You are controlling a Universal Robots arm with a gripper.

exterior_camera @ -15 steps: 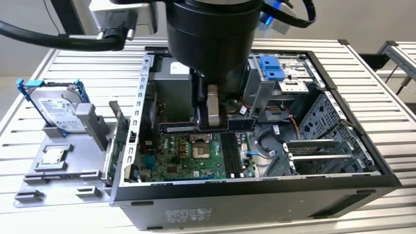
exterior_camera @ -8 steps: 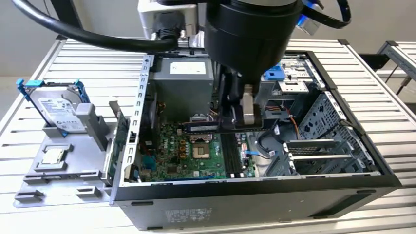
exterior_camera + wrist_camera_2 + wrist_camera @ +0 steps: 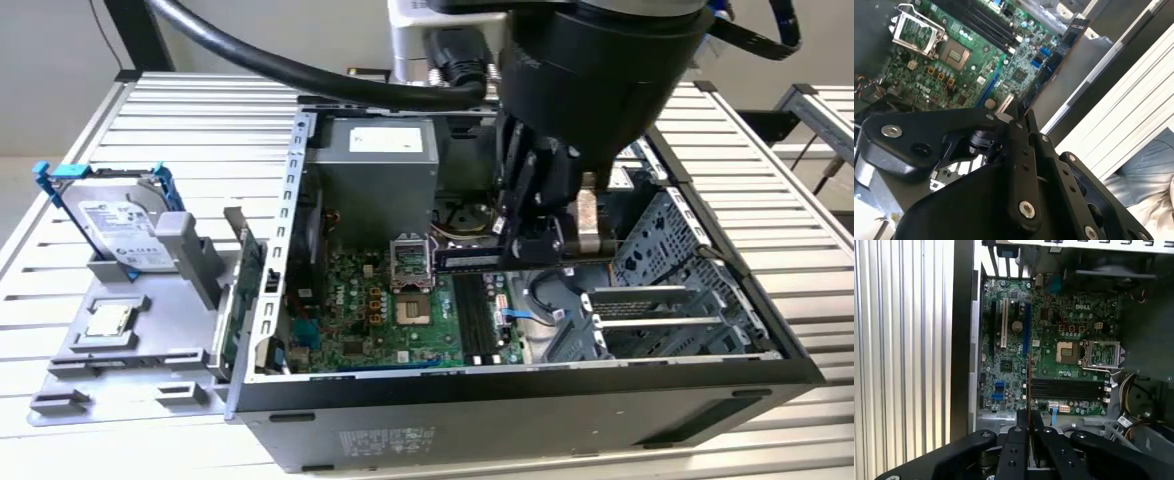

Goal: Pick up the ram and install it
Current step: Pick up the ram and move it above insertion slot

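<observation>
Gripper (image 3: 531, 250) pinches the ram (image 3: 467, 262) in the exterior view, the stick jutting sideways from its tips above the motherboard (image 3: 400, 310); in the second wrist view the dark board (image 3: 1054, 62) runs straight out ahead of the pressed-together fingers (image 3: 1015, 131); in the first wrist view it shows edge-on (image 3: 1027, 385) beyond the tips, memory slots (image 3: 1066, 389) past it; light, stiff, probably fragile, best held by its bare edges.

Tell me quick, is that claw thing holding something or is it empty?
Gripper: closed, holding the ram above the motherboard inside the open computer case.
</observation>
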